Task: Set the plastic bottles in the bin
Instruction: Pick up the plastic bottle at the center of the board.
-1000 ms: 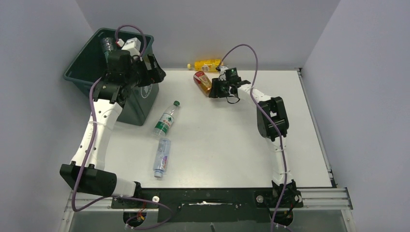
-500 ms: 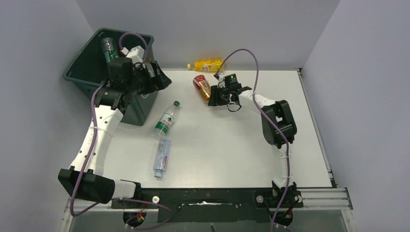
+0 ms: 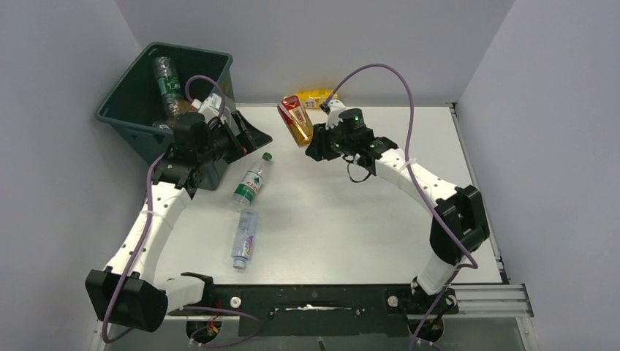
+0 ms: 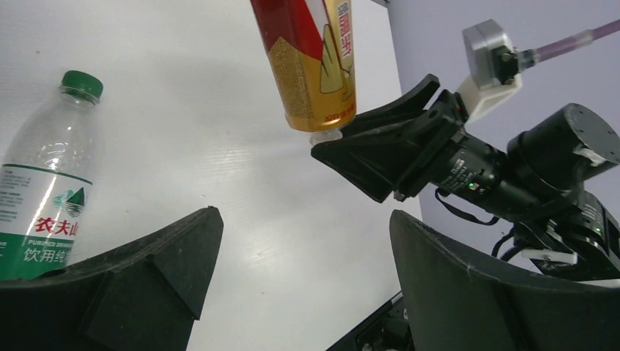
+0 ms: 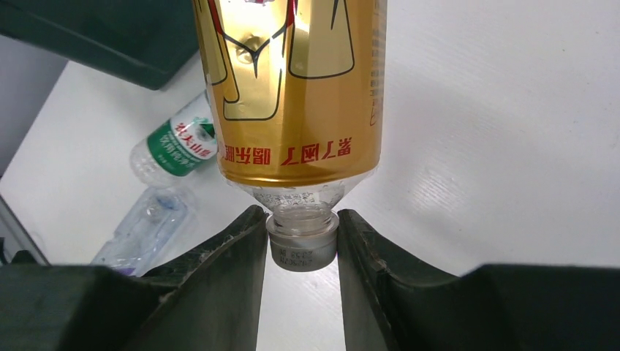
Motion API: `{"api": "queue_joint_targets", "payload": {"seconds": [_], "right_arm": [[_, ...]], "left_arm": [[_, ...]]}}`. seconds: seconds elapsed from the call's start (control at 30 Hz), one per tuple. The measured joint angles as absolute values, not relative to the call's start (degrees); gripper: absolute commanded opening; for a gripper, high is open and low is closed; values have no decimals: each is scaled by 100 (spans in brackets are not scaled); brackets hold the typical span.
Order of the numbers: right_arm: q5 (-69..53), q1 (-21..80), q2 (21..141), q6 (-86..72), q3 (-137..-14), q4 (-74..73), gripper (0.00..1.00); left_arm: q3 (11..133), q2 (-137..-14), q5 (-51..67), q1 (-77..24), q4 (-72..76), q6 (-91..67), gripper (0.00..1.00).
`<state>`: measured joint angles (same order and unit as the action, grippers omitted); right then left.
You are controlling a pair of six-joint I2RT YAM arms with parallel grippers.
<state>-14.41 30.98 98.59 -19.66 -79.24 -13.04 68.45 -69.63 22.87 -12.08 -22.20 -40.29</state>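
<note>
Top view: the bin [image 3: 126, 88], dark green with tapered walls, stands at the 10 o'clock corner of the bench [image 3: 351, 212], with at least two bottles already lying inside. The right fingers [image 3: 313, 151] are clamped on the red-gold bottle [image 3: 295, 121], which is held off the bench near 12 o'clock with its base pointing toward 11; gripping it at the neck probably leaves the body free to drop into the bin. A yellow bottle [image 3: 318, 96] lies behind it at the back edge. The left fingers [image 3: 256, 137] are spread wide and empty, just beside the bin's near corner, probably staged for the green-capped water bottle [image 3: 250, 180] at their 6 o'clock. A blue-label bottle [image 3: 245, 238] lies further toward 6. Left wrist view: own left fingers [image 4: 146, 292] gape with nothing between them; water bottle [image 4: 44, 190] at 9 o'clock; red-gold bottle [image 4: 311, 58] at 12, nipped by the right fingers [image 4: 380, 157]. Right wrist view: right fingers [image 5: 219, 278] are pinched tight on the pale cap; the red-gold bottle [image 5: 289, 95] shows a gold label with red characters and a clear shoulder. The water bottle [image 5: 175, 146], blue-label bottle [image 5: 146, 227] and bin [image 5: 110, 36] lie at 9 to 10 o'clock.
</note>
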Motion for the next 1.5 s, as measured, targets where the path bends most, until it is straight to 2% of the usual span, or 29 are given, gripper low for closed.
{"api": "queue_joint_targets", "payload": {"seconds": [0.37,0.67,1.03,1.5], "right_arm": [[-1363,3813,8971,-2401,-7828,-1343,18],[-1236,4609,8820,-2646,-7756,-1356,18],[-722,4930,8407,-2838,-7583,-1435,17],[-489,5074,8184,-2862,-7583,-1516,17]], "left_arm": [[5677,-6392,2416,-1297,-716,-5319,86],[5339,-5826,1964,-1610,213,-5776,86],[5345,-5631,1441,-1911,257,-5710,86],[5586,-5618,908,-2032,-486,-5352,86]]}}
